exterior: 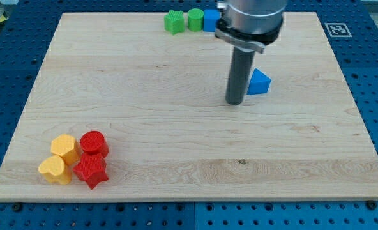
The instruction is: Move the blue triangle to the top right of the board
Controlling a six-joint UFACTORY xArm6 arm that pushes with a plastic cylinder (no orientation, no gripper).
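The blue triangle lies on the wooden board, right of centre in the upper half. My tip rests on the board just to the left of the triangle and slightly below it, close to its left edge. I cannot tell if they touch. The rod rises from the tip to the arm's dark collar at the view's top.
A green star block, a green cylinder and a blue cube sit in a row at the board's top edge. Two yellow blocks, a red cylinder and a red star cluster at the bottom left. A fiducial marker sits at the top right corner.
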